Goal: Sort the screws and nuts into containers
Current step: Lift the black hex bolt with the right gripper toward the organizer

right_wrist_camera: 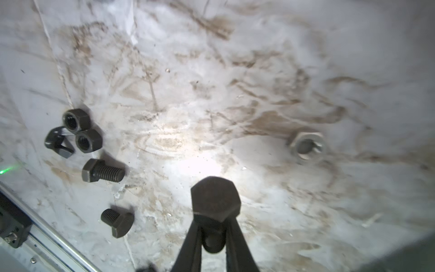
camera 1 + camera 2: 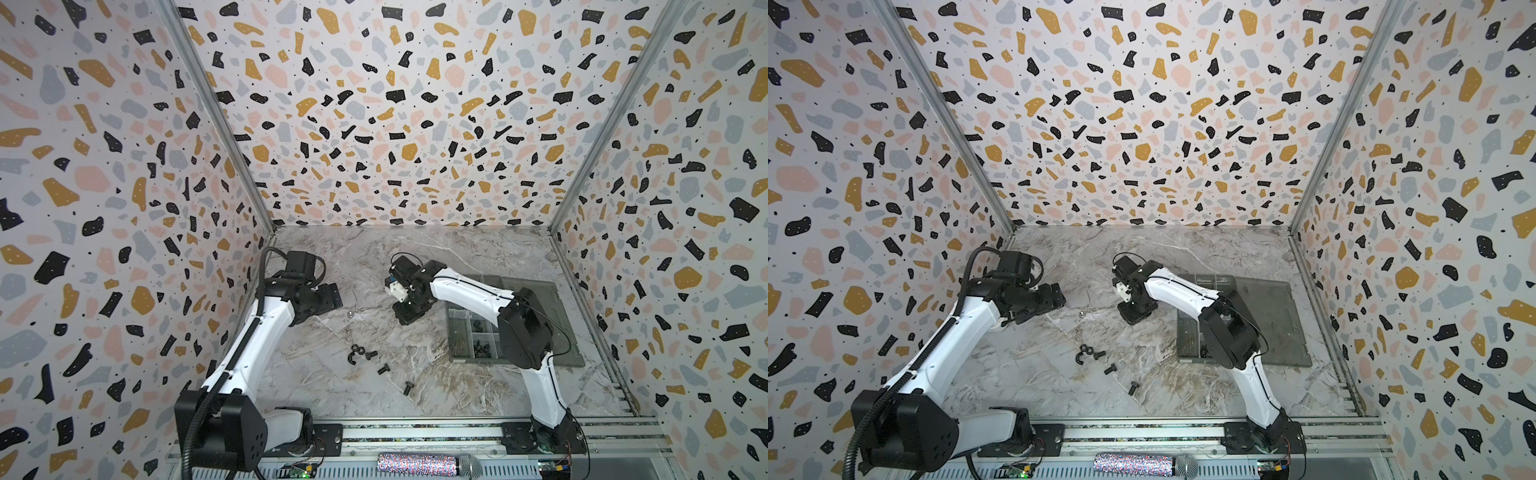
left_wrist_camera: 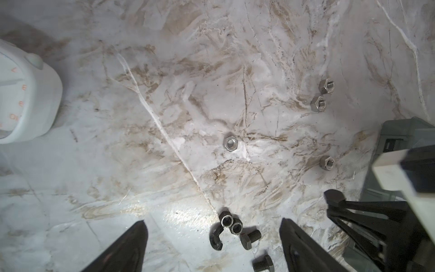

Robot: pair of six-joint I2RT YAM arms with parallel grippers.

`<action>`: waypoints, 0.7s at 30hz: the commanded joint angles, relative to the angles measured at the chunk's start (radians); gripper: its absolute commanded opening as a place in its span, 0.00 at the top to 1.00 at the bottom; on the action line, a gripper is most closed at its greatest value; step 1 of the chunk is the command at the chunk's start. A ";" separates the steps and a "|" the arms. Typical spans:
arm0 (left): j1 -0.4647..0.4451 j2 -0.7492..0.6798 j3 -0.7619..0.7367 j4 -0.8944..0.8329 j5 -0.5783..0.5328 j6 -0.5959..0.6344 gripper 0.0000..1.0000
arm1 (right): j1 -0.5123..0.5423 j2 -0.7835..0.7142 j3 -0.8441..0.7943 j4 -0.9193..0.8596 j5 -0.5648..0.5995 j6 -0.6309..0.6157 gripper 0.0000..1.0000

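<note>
My right gripper (image 1: pixel 214 221) is shut on a black hex-head screw (image 1: pixel 215 200), held above the marble near the middle of the table (image 2: pixel 409 318). My left gripper (image 3: pixel 213 221) hangs open over the table's left part (image 2: pixel 334 297), holding nothing. In both top views two black nuts (image 2: pixel 357 348), a black wing nut (image 2: pixel 353 358) and three loose screws (image 2: pixel 383 368) lie in front of the grippers. Several silver nuts (image 3: pixel 231 143) rest on the marble. The containers (image 2: pixel 469 332) of the smoky-grey organiser sit at the right, partly hidden by my right arm.
The organiser's open lid (image 2: pixel 536 299) lies flat to the right of the compartments. A white rounded object with orange marks (image 3: pixel 26 94) shows at the edge of the left wrist view. Patterned walls close in three sides, and a metal rail (image 2: pixel 415 432) runs along the front.
</note>
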 commanded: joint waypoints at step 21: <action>0.002 0.191 0.124 0.129 0.096 -0.066 0.00 | -0.125 -0.189 -0.173 0.038 -0.028 -0.054 0.90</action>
